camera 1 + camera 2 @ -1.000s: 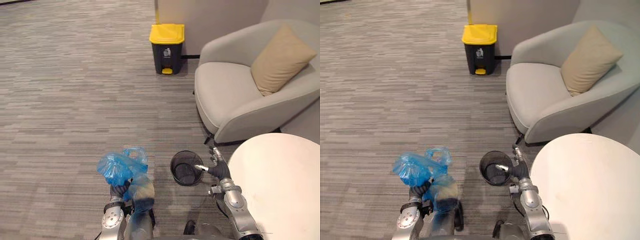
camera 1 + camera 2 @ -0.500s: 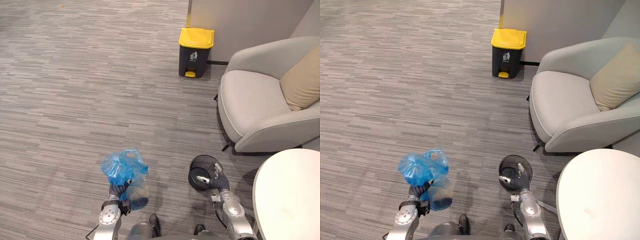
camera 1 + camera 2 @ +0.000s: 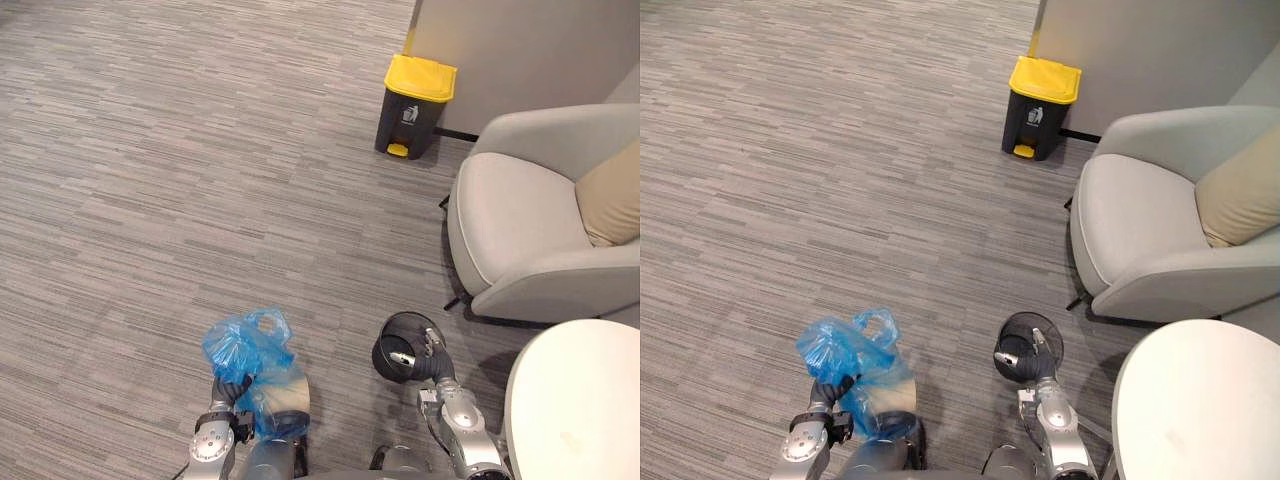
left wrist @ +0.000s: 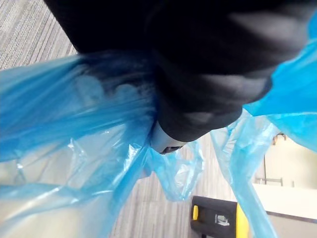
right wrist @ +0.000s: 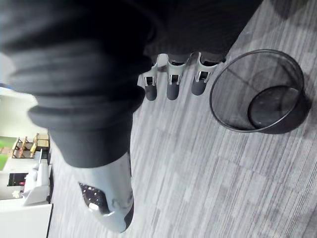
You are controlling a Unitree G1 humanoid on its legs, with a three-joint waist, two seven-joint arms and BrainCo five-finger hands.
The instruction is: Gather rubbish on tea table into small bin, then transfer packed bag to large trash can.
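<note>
In the left eye view, the left hand [image 3: 230, 388] sits low at the near edge, its fingers closed round the gathered neck of the blue bag [image 3: 243, 345]. The bag bulges above the hand, and a paler, fuller part hangs just beside it over the grey carpet floor [image 3: 150, 200]. To the bag's right stands the small bin [image 3: 398, 335], a black mesh basket upright on the floor, with the right hand [image 3: 436, 365] at its near rim. The round white table [image 3: 585, 400] takes the near right corner, well apart from the bag. The large trash can [image 3: 413, 95], dark with its yellow lid down, stands far off by the wall, near a grey armchair [image 3: 510, 230] that carries a tan cushion [image 3: 612, 195]. The right eye view gives the same layout. In the left wrist view, blue plastic wraps closely about the dark cover and the fingers [image 4: 166, 143] that clutch it, and the yellow-lidded can shows beyond the bag. In the right wrist view, the fingers [image 5: 171, 84] are straight and relaxed and hold nothing. Their dark tips are near the mesh bin's rim but apart from it.
</note>
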